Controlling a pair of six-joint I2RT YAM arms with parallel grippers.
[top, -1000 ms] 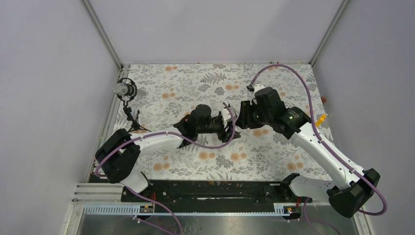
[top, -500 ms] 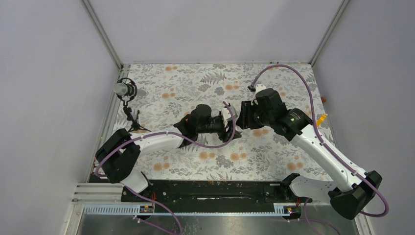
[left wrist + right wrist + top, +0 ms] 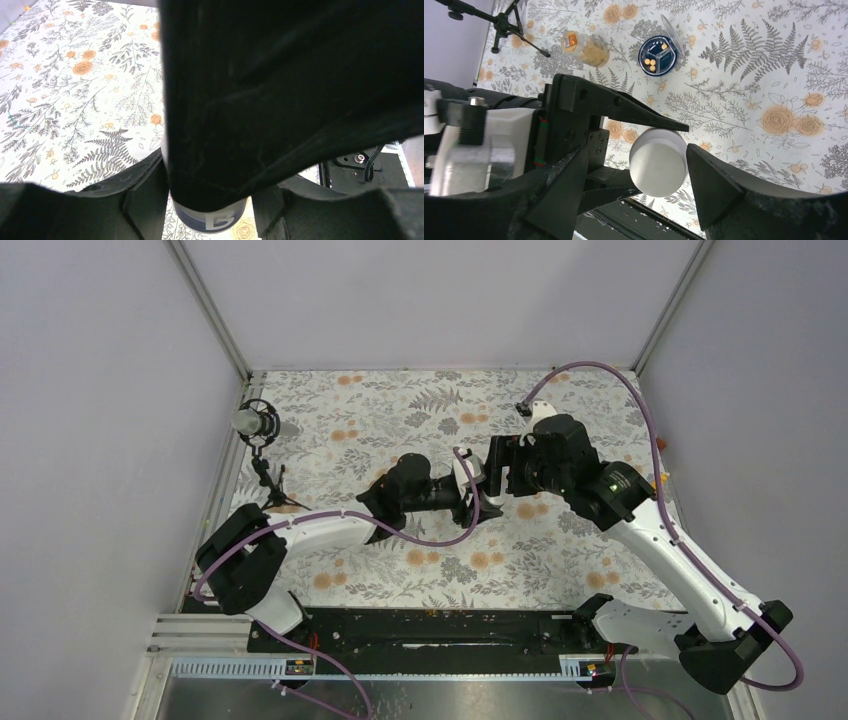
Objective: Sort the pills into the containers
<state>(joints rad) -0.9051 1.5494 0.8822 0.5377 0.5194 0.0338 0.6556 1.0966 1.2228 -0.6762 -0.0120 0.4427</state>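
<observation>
A: The right tool (image 3: 639, 150) has widened and now sits loose astride the white cap (image 3: 658, 161).
B: The left tool (image 3: 206, 202) clamps the dark bottle (image 3: 210, 220) above the counter (image 3: 75, 100). It's probably light, slick and rigid, so pinch the cap's rim.

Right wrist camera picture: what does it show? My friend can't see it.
A white-capped bottle sits between the right gripper's spread black fingers. Behind it, on flowery cloth, lie an amber bottle and a round blue case holding orange pills.
</observation>
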